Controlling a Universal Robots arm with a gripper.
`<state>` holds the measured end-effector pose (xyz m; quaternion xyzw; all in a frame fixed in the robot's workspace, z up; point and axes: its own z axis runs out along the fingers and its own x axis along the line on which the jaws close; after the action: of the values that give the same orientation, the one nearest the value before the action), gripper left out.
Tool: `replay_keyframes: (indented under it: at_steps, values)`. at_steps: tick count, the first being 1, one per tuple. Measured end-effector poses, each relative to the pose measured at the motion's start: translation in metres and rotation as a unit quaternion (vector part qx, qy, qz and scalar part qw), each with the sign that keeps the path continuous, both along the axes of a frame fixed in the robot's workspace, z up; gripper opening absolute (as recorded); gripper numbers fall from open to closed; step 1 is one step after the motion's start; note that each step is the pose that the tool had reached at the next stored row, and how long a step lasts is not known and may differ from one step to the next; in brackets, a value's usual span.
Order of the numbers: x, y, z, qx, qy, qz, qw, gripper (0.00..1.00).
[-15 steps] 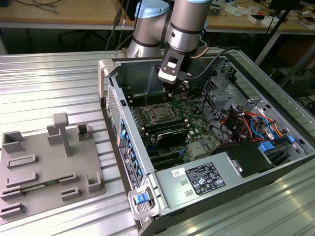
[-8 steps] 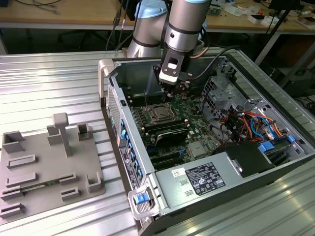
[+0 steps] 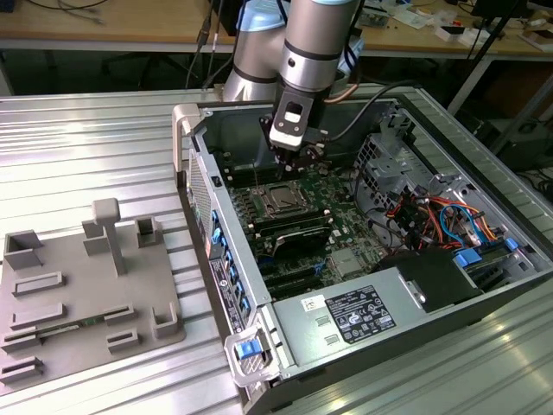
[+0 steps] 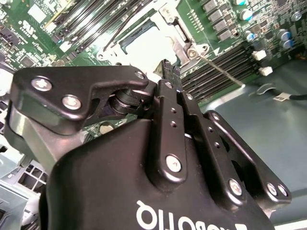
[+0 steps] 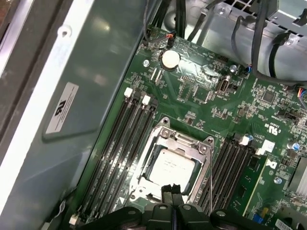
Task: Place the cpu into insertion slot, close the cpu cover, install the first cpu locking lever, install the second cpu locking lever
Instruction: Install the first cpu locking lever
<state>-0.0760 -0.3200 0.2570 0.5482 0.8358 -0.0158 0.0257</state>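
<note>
The cpu point(image 5: 172, 165) lies flat in the insertion slot point(image 3: 282, 200) on the green motherboard, its silver-grey top showing. The cpu cover point(image 5: 186, 141) is down around it as a silver frame. A thin wire locking lever point(image 5: 210, 177) runs along one side of the socket; in the second wrist view the locking lever point(image 4: 221, 72) slants away from the socket corner. My gripper point(image 5: 171, 191) hangs just above the socket, fingers shut together with nothing seen between them. The gripper point(image 3: 298, 162) sits inside the open case, and its closed tip point(image 4: 166, 68) points at the socket.
Long black memory slots point(image 5: 122, 143) flank the socket on both sides. The case wall point(image 5: 72, 96) stands close beside them. Bundled cables point(image 3: 432, 216) and a power supply point(image 3: 354, 316) fill the exterior view's right. A grey fixture tray point(image 3: 78, 294) lies outside the case.
</note>
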Motion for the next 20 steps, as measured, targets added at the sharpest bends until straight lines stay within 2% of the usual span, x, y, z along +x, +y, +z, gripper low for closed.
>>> replay_keyframes:
  at_steps: [15, 20]
  values:
    - [-0.0112, 0.0, 0.0, 0.0, 0.0, 0.016, 0.99987, 0.11]
    - [-0.0185, 0.0, 0.0, 0.0, 0.0, 0.021, 0.99977, 0.11]
